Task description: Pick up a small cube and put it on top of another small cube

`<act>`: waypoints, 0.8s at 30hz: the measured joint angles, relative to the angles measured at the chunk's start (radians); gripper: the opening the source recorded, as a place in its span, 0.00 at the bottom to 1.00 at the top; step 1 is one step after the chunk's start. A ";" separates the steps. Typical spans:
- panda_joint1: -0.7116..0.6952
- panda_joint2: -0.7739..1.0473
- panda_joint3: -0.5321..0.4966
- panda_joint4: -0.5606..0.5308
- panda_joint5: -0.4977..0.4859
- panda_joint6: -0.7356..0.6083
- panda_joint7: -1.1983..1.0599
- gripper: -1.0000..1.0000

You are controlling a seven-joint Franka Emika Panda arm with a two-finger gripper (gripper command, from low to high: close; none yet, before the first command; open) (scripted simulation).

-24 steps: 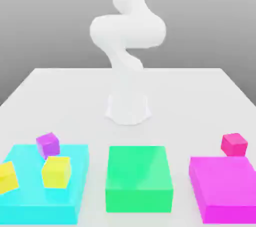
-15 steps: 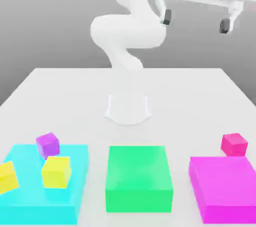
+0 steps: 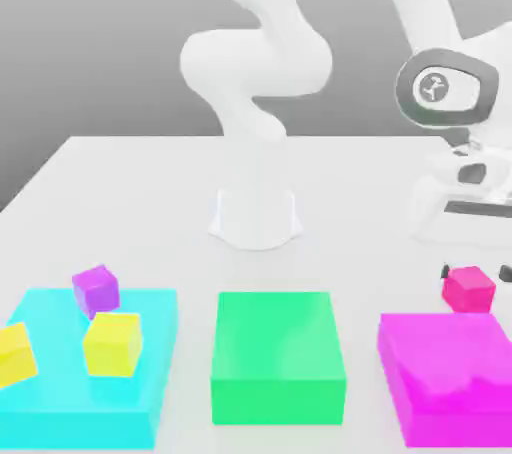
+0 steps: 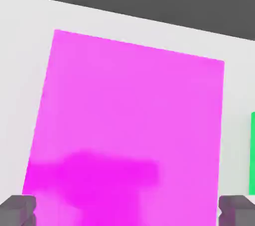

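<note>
Our fingers (image 4: 21, 209) stand spread as wide as they go and hold nothing, with the large magenta block (image 4: 130, 120) lying between them in the hand view. The small pink-red cube (image 3: 468, 288) rests on the table (image 3: 150, 192) just behind that block, under the hand, not yet gripped. We judge the task barely begun: the grasp, the lift and the placing on the purple cube (image 3: 96, 290), far across from the block on the cyan block's (image 3: 60, 392) back edge, all remain.

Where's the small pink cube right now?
In the exterior view the small pink cube sits at the right, on the table just behind the magenta block, directly under the tool.
</note>
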 joint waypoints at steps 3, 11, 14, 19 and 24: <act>0.034 0.048 0.060 -0.046 0.072 0.068 0.022 0.50; 0.187 0.199 -0.070 -0.034 -0.093 0.179 0.194 0.50; 0.279 0.266 -0.186 -0.011 -0.214 0.214 0.285 0.50; 0.333 0.303 -0.254 0.003 -0.282 0.235 0.337 0.00; 0.312 0.288 -0.228 -0.003 -0.255 0.228 0.317 0.00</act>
